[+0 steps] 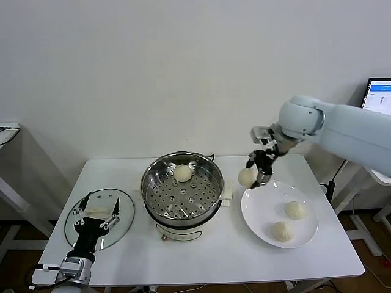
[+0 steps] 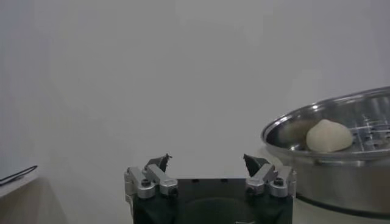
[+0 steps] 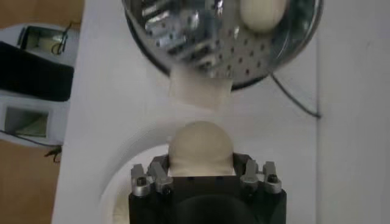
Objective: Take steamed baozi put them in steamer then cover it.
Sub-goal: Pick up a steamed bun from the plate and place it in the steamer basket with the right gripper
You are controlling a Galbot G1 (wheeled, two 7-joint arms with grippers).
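Note:
The steamer (image 1: pixel 181 193) stands mid-table with one baozi (image 1: pixel 182 173) on its perforated tray; it also shows in the left wrist view (image 2: pixel 329 135) and the right wrist view (image 3: pixel 262 13). My right gripper (image 1: pixel 256 173) is shut on a baozi (image 1: pixel 247 177), held above the far-left rim of the white plate (image 1: pixel 259 215), right of the steamer; the right wrist view shows the baozi (image 3: pixel 200 148) between the jaws. Two more baozi (image 1: pixel 295 210) (image 1: pixel 281 231) lie on the plate. My left gripper (image 1: pixel 96 215) is open and empty over the glass lid (image 1: pixel 122 226) at the table's left.
The steamer's white side handle juts out toward the plate. The steamer's cord (image 3: pixel 292 97) runs behind it. A monitor (image 1: pixel 379 95) stands at the far right. The table's front edge is close to the plate and the lid.

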